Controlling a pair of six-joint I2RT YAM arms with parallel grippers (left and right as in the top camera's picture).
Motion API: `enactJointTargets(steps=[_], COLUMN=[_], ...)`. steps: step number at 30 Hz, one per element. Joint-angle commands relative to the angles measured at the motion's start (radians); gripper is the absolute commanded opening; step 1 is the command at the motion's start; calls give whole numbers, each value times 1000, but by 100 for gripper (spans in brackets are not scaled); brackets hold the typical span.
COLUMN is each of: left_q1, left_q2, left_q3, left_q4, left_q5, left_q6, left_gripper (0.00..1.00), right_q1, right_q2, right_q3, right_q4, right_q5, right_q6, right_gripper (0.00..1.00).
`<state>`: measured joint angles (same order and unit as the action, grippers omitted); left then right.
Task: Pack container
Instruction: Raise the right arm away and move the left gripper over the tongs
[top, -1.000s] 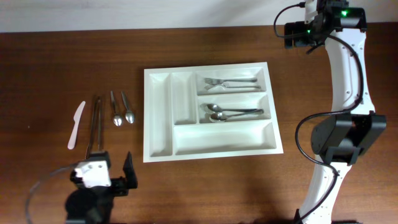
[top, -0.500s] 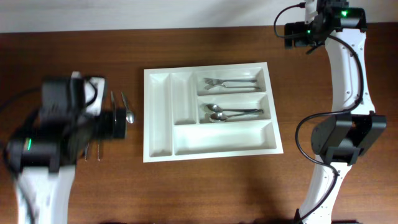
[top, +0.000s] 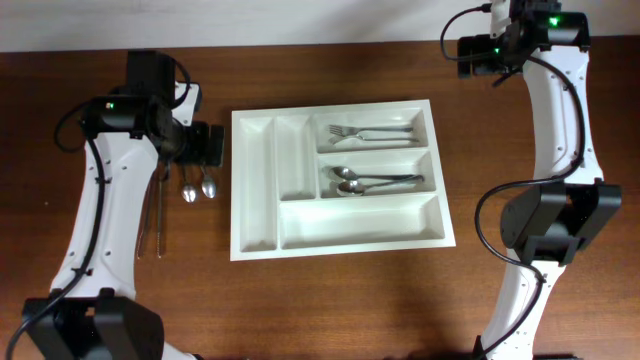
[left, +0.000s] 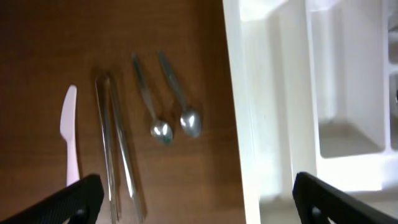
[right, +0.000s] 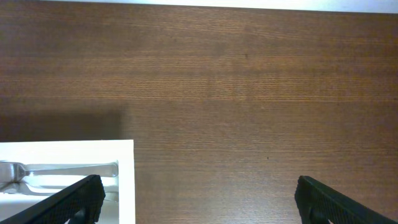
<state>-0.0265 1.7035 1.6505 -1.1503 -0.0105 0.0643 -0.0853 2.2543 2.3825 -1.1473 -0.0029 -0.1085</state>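
Left gripper is wide open with nothing held, up off the wooden table, jaws spanning the loose utensils and the container's left rim. From overhead it sits just beside the container's upper-left corner, over the teaspoon handles. Far left in the left wrist view: white plastic knife lying lengthwise, apart from the rest. Next to it, two metal chopsticks, close together, parallel to the knife. Then two teaspoons side by side, bowls toward the camera, handles angled away, close together; can't tell if they touch. The container is flat at table centre, just right of the teaspoons, with its two narrow upright compartments on its left side and three long ones stacked on its right. Top long compartment holds forks, tines pointing left. Middle one holds spoons, bowls at the left end. Right gripper is also fully open, holding nothing, high at the table's far right edge, beyond the container's upper-right corner; its camera catches only that corner and a fork handle.
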Motion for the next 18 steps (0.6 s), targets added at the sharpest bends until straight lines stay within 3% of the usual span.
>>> enactJointTargets(steps=[1,10,18], left_q1=[12,100,117], left_q2=[13,80,179], left_q3=[19,19,19], left_q4=[35,80,63], left_q5=[21,7,3], left_q6=[-38,-291,-265], left_gripper=[99,99,99], right_q1=[6,6,6], right_q2=[-21,-21,-21], right_q3=[17,17,17], right_q4=[2,2,2], right_q5=[8,8,8], right_q6=[5,6,6], right_gripper=[99,99,98])
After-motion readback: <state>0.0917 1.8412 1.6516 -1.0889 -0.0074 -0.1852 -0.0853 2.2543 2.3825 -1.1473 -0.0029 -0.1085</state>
